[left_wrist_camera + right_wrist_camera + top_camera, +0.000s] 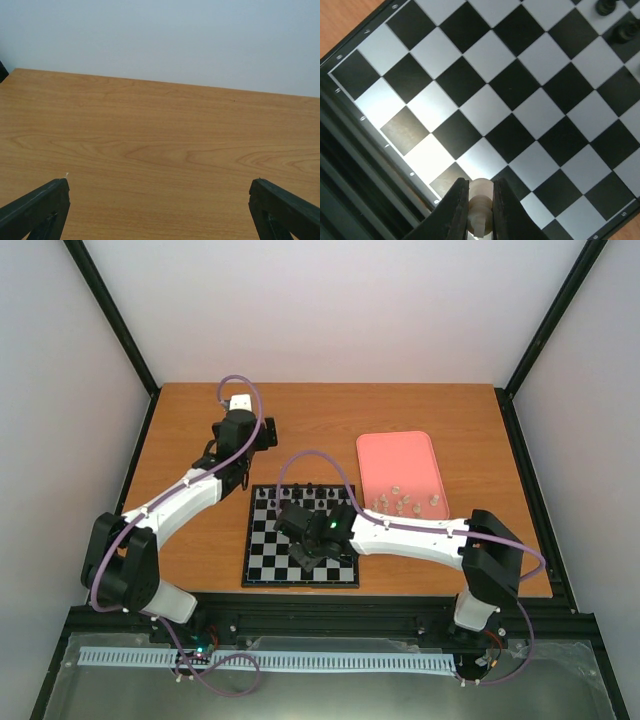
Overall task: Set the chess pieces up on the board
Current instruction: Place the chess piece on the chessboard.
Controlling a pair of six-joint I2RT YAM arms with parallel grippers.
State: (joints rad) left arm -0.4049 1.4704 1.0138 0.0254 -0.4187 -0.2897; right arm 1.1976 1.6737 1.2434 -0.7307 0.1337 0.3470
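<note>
**Cream piece pinched in the right gripper, low over the board's near rows**

Pinched between the fingers (455,212) of your right gripper (481,186) is one cream-white chess piece (481,207). It is held upright, with its rounded head showing between the tips, and its kind is hard to tell from here. You hang it over the near rows of the chessboard (485,107), close to the bordered edge, beyond which runs a dark rail (350,200). The squares around the grip show no piece on them.

The step in hand looks like setting this piece down. Centre it over one square rather than over a line, and lower it straight down until the base sits flat. Then part the fingers only a little and lift vertically, so that neither pad drags the tiny figure over. It looks light and narrow, so a sideways nudge would likely tip it.

Farther off, black pieces (624,31) stand along the far rows, well apart from your drop spot. To the right of the board, the pink tray (400,450) holds the remaining cream-white pieces (405,504). Your left gripper (160,200) waits wide open, holding nothing, above the wooden table (160,125) beyond the board's far left corner, out of the way.
</note>
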